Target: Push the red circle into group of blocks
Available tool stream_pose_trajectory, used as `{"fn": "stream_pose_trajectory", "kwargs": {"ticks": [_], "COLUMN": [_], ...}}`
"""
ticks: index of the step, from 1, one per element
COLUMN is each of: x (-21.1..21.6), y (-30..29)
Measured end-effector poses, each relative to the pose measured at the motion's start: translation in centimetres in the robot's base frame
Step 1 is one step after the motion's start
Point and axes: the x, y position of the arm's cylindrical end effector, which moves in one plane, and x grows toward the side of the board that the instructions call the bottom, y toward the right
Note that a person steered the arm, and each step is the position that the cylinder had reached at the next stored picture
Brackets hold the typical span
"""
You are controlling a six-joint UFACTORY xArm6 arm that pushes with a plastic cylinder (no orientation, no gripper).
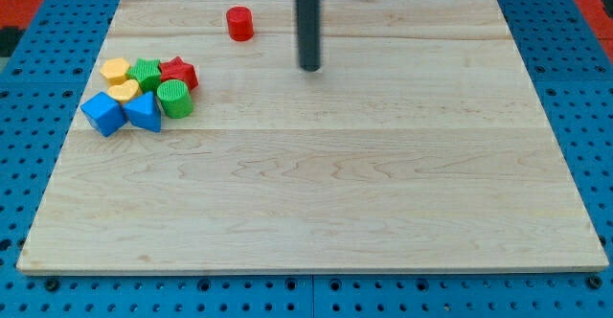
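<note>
Red circle (pixel 239 23) near board's top edge, left of centre, alone. My tip (pixel 309 67) to its right and slightly lower, apart, touching no block; bare rod, holds nothing. Cluster at view's left, well below-left of circle: yellow hexagon (pixel 115 69), green star, red star (pixel 179 72), yellow heart (pixel 124 91), green cylinder (pixel 174 99), blue cube (pixel 102 113), blue triangle (pixel 145 113). All on wooden board (pixel 383 184).
</note>
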Motion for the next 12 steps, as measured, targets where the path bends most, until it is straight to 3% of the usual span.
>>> {"fn": "stream_pose_trajectory", "kwargs": {"ticks": [2,6,9,10,12], "x": [-9.1,-6.1,-10.0,-9.0,-2.1], "y": [0.1,-22.5,-30.0,-31.2,-29.5]}}
